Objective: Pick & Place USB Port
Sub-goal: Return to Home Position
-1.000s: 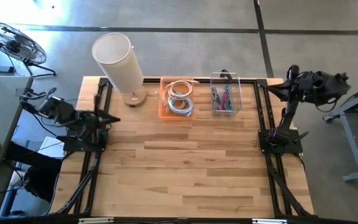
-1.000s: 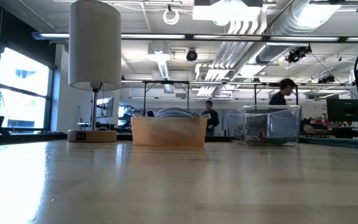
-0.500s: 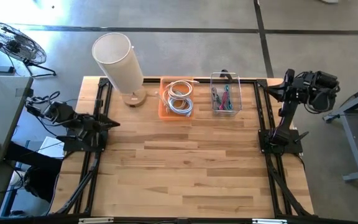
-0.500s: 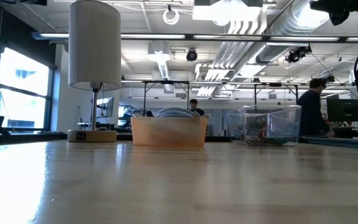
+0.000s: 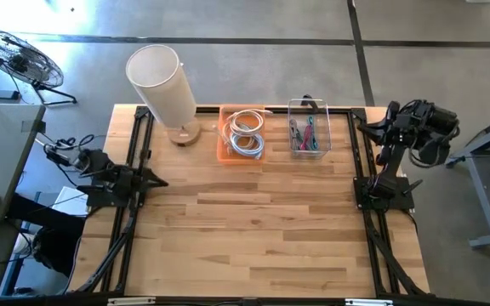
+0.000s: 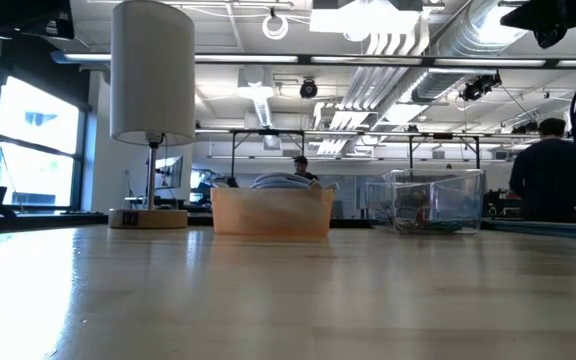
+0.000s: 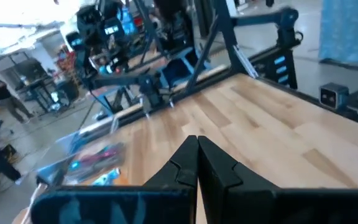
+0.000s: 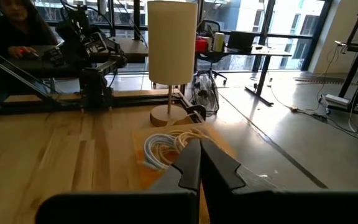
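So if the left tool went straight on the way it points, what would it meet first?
Likely the right arm's base, across bare tabletop; nothing stands between. If the left tool tilts down, it meets the wood first; depth is unclear.

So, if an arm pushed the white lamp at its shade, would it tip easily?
Probably yes: the lamp carries a tall, wide shade on a thin stem over a small wooden base. Pushed low, it would more likely slide.

pale wood surface point(image 5: 253, 229). standing on it along the far edge, apart from one another, from left arm's side: white lamp point(image 5: 183, 133), orange bin point(image 5: 223, 151), transparent bin point(image 5: 307, 154).
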